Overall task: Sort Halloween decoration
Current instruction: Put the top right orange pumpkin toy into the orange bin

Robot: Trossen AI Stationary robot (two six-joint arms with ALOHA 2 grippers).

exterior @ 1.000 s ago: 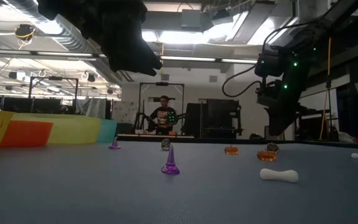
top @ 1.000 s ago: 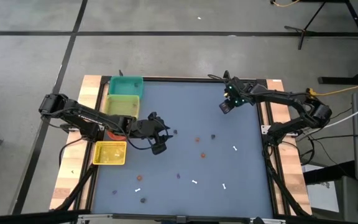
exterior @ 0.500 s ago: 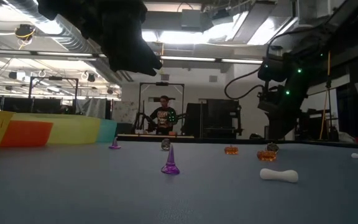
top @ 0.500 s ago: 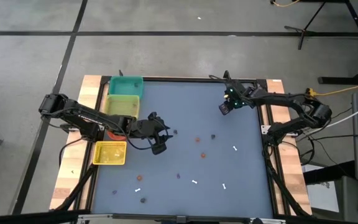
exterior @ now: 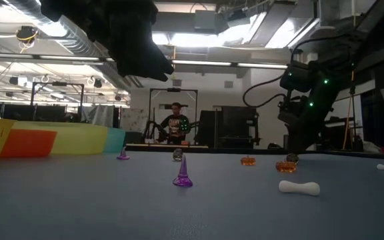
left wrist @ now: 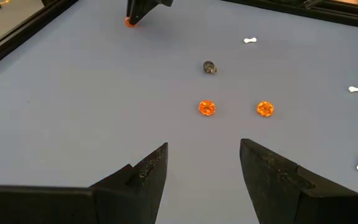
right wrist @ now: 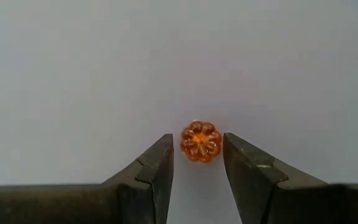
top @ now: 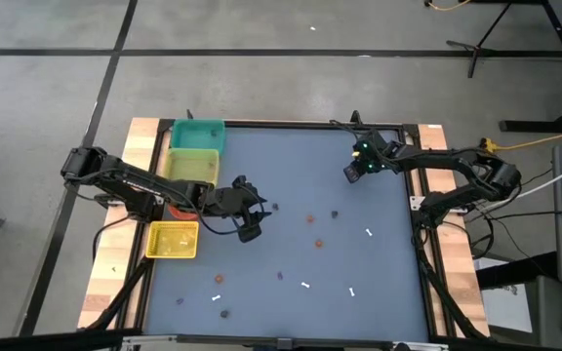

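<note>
A grey concrete floor (top: 261,88) is lying around the worktop (top: 291,175), crossed by dark lines. A yellow cable (top: 544,139) is trailing across the floor beside a dark stand (top: 501,29). Beyond the worktop, ceiling lights (exterior: 205,40) are glowing over a wide hall, where a person (exterior: 176,125) is sitting at a far desk (exterior: 165,146) inside a dark frame (exterior: 172,93).
</note>
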